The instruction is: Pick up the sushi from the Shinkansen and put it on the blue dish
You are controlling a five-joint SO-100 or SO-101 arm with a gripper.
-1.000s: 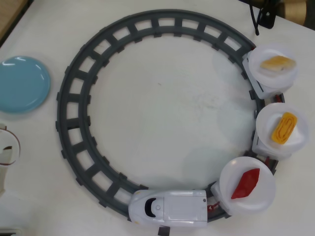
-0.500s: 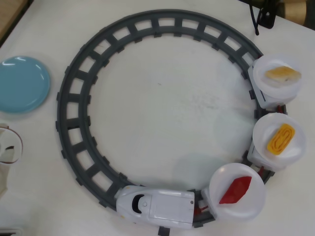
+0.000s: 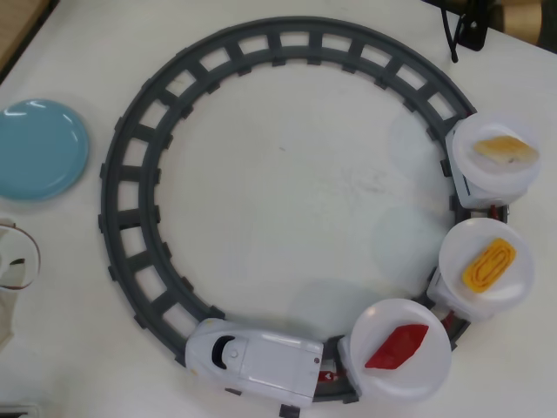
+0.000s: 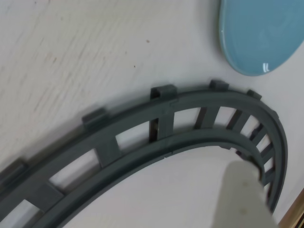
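In the overhead view the red, diamond-shaped sushi (image 3: 396, 346) lies on the first white plate (image 3: 383, 380) behind the Shinkansen (image 3: 257, 361). The white train stands on the bottom arc of the grey track (image 3: 130, 174), nose pointing left. The blue dish (image 3: 39, 148) sits outside the track at the far left, with nothing on it. The wrist view shows the blue dish (image 4: 259, 33) at top right and a curve of the track (image 4: 142, 137). One pale blurred finger (image 4: 243, 192) enters at the bottom right. I cannot tell how the jaws stand. No sushi or train shows in the wrist view.
Two more white plates trail along the right of the track, one with a yellow spiral piece (image 3: 487, 264), one with a pale orange piece (image 3: 505, 150). A pale ringed object (image 3: 16, 261) sits at the left edge below the blue dish. Dark cables (image 3: 461, 26) lie top right.
The train and its three plates have run along the track, clockwise in the overhead view. The red sushi has ridden with its plate leftward and slightly down. The blue dish stays put.
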